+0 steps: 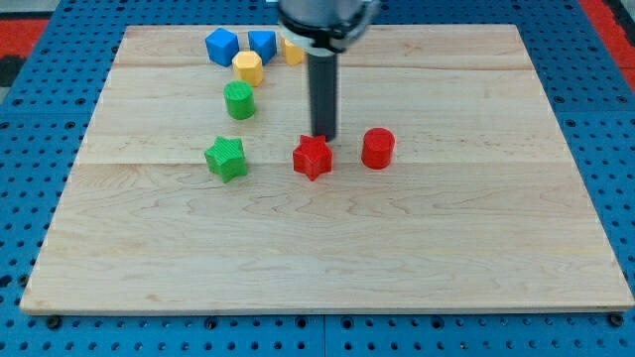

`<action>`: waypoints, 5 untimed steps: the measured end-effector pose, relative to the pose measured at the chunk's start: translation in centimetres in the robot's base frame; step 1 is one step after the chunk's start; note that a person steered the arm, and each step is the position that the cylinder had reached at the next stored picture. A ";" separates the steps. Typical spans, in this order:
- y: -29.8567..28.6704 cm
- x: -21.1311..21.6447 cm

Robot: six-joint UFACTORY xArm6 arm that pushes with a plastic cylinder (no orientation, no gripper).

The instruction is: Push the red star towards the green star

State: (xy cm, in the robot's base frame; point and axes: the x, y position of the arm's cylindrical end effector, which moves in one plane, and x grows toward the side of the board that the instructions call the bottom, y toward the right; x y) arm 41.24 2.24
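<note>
The red star lies near the middle of the wooden board. The green star lies to its left, at the same height in the view, with a gap between them. My tip stands just above the red star's upper right edge, touching or nearly touching it. The rod runs straight up from there to the arm at the view's top.
A red cylinder sits right of the red star. A green cylinder is above the green star. A yellow block, two blue blocks and another yellow block cluster at the board's top.
</note>
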 end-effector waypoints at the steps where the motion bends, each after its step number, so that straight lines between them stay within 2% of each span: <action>1: 4.1 3.5; 2: 5.0 6.6; 3: 3.9 6.9; 5: -2.6 2.1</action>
State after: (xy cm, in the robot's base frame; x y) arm 43.32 -0.36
